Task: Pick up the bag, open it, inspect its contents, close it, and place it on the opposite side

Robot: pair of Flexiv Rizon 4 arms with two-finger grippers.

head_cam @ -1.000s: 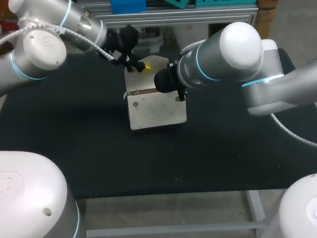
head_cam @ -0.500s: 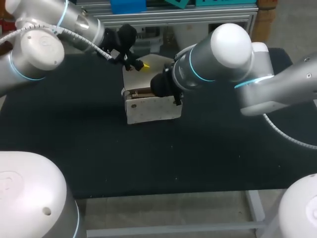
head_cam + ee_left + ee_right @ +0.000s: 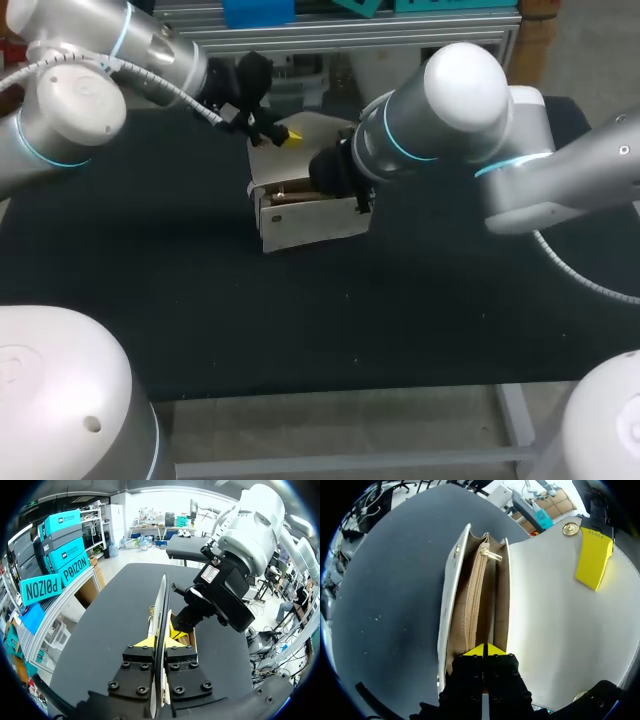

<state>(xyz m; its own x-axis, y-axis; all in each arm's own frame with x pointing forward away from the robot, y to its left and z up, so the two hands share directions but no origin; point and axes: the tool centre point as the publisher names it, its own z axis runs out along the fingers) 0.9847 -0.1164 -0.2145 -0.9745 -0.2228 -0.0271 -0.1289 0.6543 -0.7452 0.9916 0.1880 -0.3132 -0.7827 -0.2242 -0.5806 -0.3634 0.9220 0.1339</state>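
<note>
Bag [image 3: 310,222] stands near far edge of the table [image 3: 150,290], abt mid-width, mouth open. L gripper [image 3: 159,641] is clamped on the raised flap [image 3: 161,605]. R gripper [image 3: 483,650] has tips together at the mouth, prob. nipping the zip pocket [image 3: 472,605]. Bag looks light, semi-stiff and smooth, so it may slip. Better to hold flap edge or side wall.

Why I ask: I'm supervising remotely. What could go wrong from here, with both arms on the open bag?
1. The left gripper clamps the flap while the right gripper seems to pinch the end of the bag; pulling apart could strain the flap or slip a grip.
2. Both grippers sit close together at the bag, so they might collide.
3. The inner zipper is closed, so inspection may miss contents.
</note>
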